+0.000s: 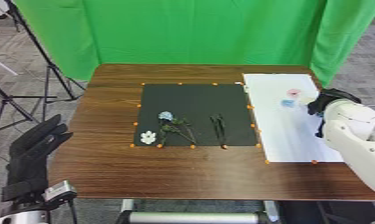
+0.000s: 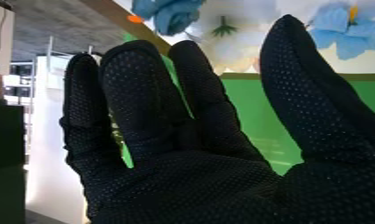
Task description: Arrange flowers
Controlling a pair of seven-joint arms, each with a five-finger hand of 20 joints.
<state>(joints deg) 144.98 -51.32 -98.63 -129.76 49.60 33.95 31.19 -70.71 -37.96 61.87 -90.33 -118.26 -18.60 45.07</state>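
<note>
Nearest the wrist camera is the robot's right hand [image 1: 330,101] in black mesh fabric, its fingers straight and spread, with the thumb standing well apart from them. Among the flowers, one with a blue head [image 1: 166,115] lies on the black rectangular mat [image 1: 192,97], dark green leafy stems [image 1: 177,130] just below it. A white flower-shaped piece [image 1: 148,137] lies near the mat's lower left corner, and slim dark stems [image 1: 219,131] lie side by side to the right. On the long white sheet [image 1: 294,137] beside the mat are a pink flower [image 1: 294,93] and a pale blue one [image 1: 287,103], both near the right hand. Past its fingertips, the wrist view shows rich blue petals [image 2: 170,15], a small green spiky piece [image 2: 223,30] and a light blue bloom with a yellow centre [image 2: 348,30]. Small orange markers [image 1: 248,106] line mat and sheet on the brown wooden table [image 1: 166,175]. At the table's left, the left hand [image 1: 28,152] has its fingers bent at the knuckles, close to the thumb. Behind hangs a bright green curtain [image 1: 192,32], with a black tripod [image 1: 52,75] on the grey floor [image 1: 15,50] to its left.
</note>
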